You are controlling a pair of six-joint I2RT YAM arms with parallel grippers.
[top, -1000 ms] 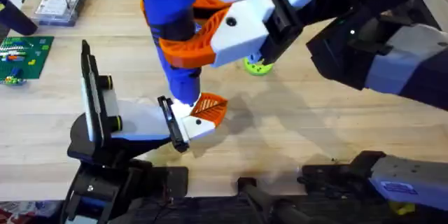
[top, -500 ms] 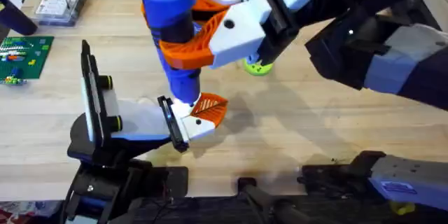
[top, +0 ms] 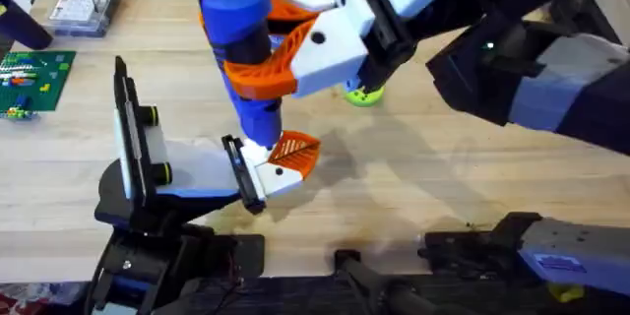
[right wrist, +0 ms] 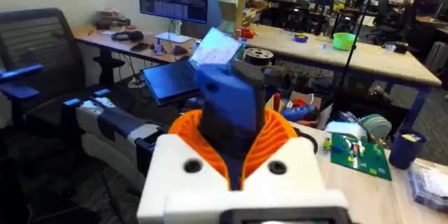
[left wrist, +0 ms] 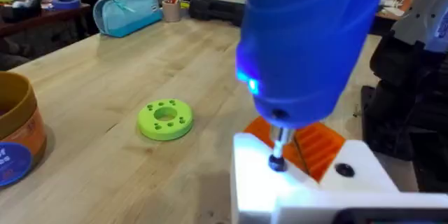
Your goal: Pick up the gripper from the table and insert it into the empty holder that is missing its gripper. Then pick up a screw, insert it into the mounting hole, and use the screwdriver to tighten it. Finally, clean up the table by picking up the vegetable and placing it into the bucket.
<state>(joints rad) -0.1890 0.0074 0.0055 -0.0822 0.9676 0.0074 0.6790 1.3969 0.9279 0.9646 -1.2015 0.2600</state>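
My right gripper (top: 264,54) reaches across the table and is shut on the blue screwdriver (top: 244,30), which it holds upright. In the right wrist view the orange pads (right wrist: 276,136) clamp the screwdriver (right wrist: 227,101). The metal tip (left wrist: 280,143) rests on a dark screw (left wrist: 278,162) in the gripper, a small white block (left wrist: 308,185) with an orange ribbed finger (top: 297,148). That block sits against the black holder (top: 241,175) at the end of my left arm's white link (top: 192,172). The bucket (left wrist: 14,140) stands off to one side. The vegetable is out of view.
A lime-green disc (top: 362,94) (left wrist: 166,119) lies on the table (top: 443,167) beyond the block. At the far left are a clear box with a red-handled tool (top: 87,0) and a green board (top: 34,74). A blue pouch (left wrist: 133,7) lies farther off.
The right gripper and the screwdriver's upper end have shifted very slightly. The tip stays on the white block, and the left arm has not moved.
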